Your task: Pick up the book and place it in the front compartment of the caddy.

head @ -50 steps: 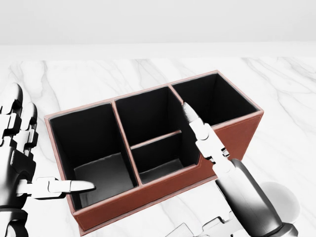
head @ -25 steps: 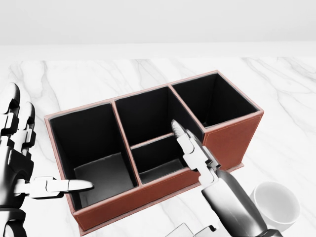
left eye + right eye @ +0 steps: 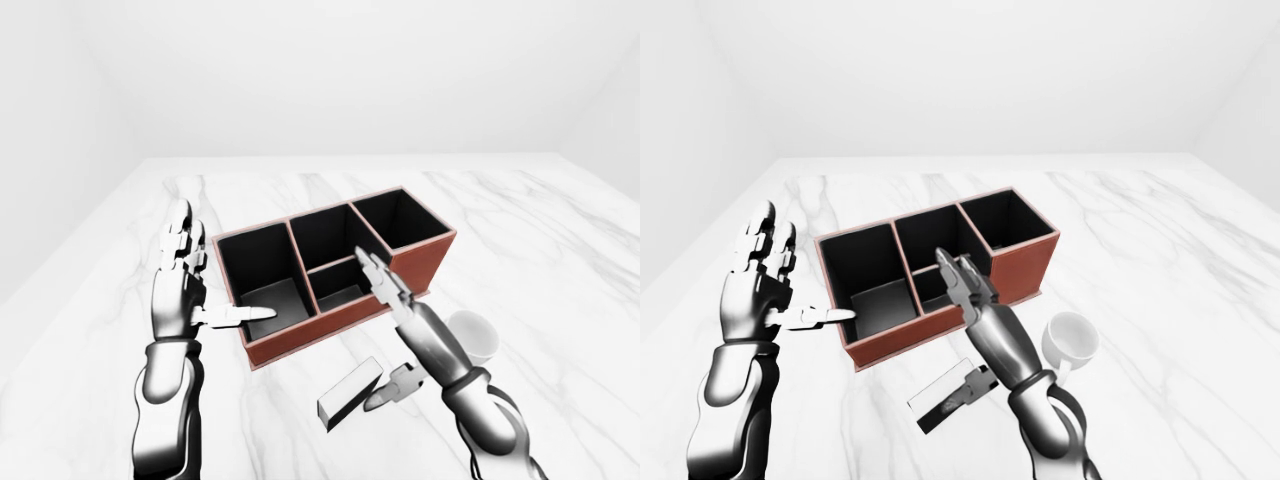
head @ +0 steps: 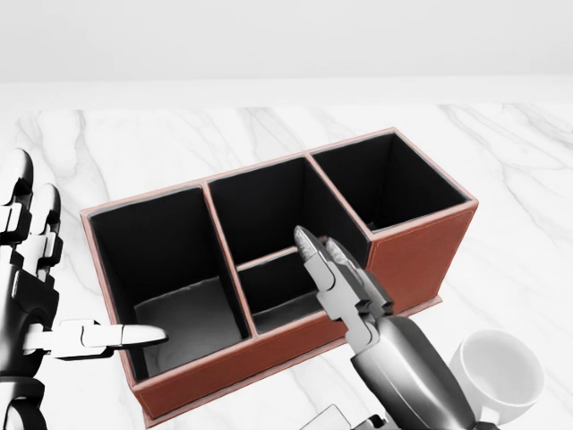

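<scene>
The caddy [image 3: 330,327] is a red-brown box with black compartments on the white marble table. The book [image 3: 348,395], dark-covered with white pages, lies flat on the table just below the caddy in the left-eye view. My right hand [image 3: 397,335] is open. Its long fingers [image 4: 336,269] reach over the caddy's near wall at the small middle compartment, and its thumb hangs at the book's right end. My left hand [image 3: 205,285] is open at the caddy's left, fingers upright, with the thumb [image 4: 116,337] pointing over the left compartment.
A white cup [image 3: 477,337] stands on the table right of my right forearm, below the caddy's right end. The marble table [image 3: 540,250] spreads wide around the caddy. White walls stand beyond it.
My right hand has drawn back and to the left, from above the caddy's right divider to its near wall, uncovering the cup. My left hand has drifted slightly left.
</scene>
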Robot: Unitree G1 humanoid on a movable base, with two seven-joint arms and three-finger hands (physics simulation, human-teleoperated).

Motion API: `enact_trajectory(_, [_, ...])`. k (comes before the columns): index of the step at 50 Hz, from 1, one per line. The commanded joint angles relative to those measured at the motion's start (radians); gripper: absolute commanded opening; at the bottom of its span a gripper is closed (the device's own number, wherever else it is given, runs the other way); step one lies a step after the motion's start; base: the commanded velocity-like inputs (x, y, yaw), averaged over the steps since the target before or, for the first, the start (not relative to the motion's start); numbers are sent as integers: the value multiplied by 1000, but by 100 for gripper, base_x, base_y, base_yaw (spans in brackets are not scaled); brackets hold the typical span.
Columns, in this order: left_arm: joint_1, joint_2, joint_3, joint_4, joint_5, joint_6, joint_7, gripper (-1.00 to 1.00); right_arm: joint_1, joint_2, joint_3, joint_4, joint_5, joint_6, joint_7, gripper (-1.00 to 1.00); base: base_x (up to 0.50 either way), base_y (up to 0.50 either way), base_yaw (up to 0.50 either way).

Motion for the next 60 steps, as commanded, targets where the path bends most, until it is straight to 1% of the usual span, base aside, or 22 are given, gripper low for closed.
enact_trajectory(1, [-2, 2, 4, 10, -2, 0, -1, 99, 12, -4, 17, 19, -42, -47, -18, 100, 0, 0, 0])
enact_trajectory(3, [-2, 2, 5, 6, -3, 0, -1, 99, 15, -6, 21, 24, -49, -56, -23, 100, 0, 0, 0])
enact_trajectory(15, [-3, 4, 10, 0, -5, 0, -3, 99, 10, -7, 46, 29, -102, -56, -28, 100, 0, 0, 0])
enact_trajectory(26, [-7, 6, 12, -2, -5, 0, -4, 98, 7, -12, 48, 53, -126, -56, -39, 100, 0, 0, 0])
enact_trajectory(51, [-8, 11, 21, -1, -5, 0, -10, 98, 40, -27, 82, 144, -253, -56, -133, 100, 0, 0, 0])
enact_trajectory(60, [-11, 18, 27, -3, -2, 0, -27, 99, 44, -30, 106, 162, -291, -56, -160, 100, 0, 0, 0])
